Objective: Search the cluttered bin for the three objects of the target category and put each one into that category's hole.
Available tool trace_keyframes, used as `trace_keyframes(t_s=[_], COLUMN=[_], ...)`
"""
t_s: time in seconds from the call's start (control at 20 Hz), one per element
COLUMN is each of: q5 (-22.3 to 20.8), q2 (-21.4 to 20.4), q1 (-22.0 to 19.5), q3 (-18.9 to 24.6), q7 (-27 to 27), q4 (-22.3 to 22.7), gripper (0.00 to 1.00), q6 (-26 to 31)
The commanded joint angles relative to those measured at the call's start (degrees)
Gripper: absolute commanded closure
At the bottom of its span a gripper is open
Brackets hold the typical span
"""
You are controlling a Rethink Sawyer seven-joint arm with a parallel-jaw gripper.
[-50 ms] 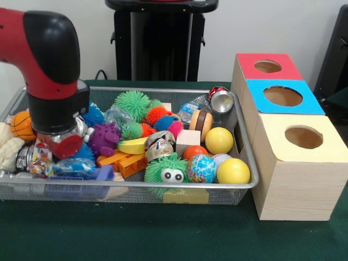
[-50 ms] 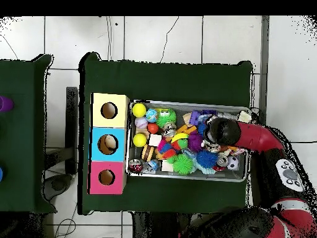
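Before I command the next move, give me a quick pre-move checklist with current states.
1. Arm position: ok. The wrist and claw are down over the end of the wire bin farthest from the boxes.
2. Claw state: cannot tell; its fingers are hidden among the toys.
3. Object in grasp: cannot tell.
4. Holes clear: ok. The red box, blue box and yellow box all show open holes in the front view.
5. Path to the boxes: ok. Nothing stands above the bin between arm and boxes.
6. Bin contents: not ok. The clutter is dense; the yellow balls lie by the box end.
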Motion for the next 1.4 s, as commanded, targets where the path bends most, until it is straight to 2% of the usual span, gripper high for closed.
trace_keyframes(t_s=[0.05, 0.4, 0.8, 1.15, 1.4], q5=[-4.4, -2.8, 3.2, 7.3, 10.5], q2=[9.5, 10.7, 9.6, 8.5, 8.0], q1=[1.7, 2.3, -0.4, 5.4, 7.3], q3=[1.7, 1.8, 6.5, 3.1, 1.7], q7=[-3.0, 0.6, 4.1, 11.3, 13.2], q4=[-3.3, -2.0, 5.4, 7.6, 9.0], gripper=[1.0, 1.0, 1.0, 1.0, 1.0], q6=[-5.8, -8.6, -9.7, -11.4, -13.2])
